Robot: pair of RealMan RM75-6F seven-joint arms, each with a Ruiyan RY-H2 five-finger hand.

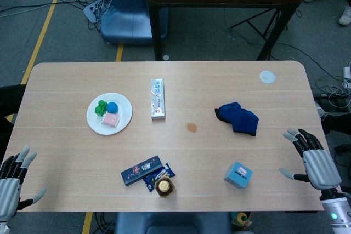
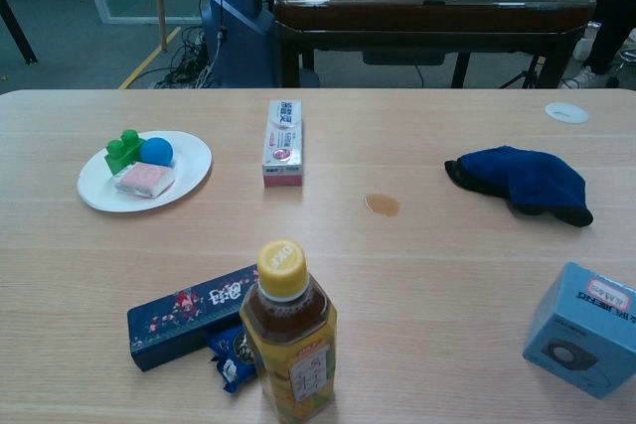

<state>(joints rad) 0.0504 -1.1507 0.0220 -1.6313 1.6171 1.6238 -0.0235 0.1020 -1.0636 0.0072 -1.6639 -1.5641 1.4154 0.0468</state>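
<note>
Nearest the chest camera we see a yellow-capped drink bottle (image 2: 288,345) standing upright, touching a blue snack wrapper beside a dark blue carton (image 2: 192,316). Our right hand (image 1: 314,159) hovers at the table's right edge, fingers spread and holding nothing; nearest to it are a light blue box (image 1: 238,175) and a blue cloth (image 1: 237,118). Our left hand (image 1: 13,179) hangs likewise spread at the left edge. Farther back lie a white plate (image 1: 124,120) of toys and a toothpaste box (image 1: 158,98).

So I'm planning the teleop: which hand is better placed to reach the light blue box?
Right. The right hand hovers open beside the light blue box; the left hand is across the table.
</note>
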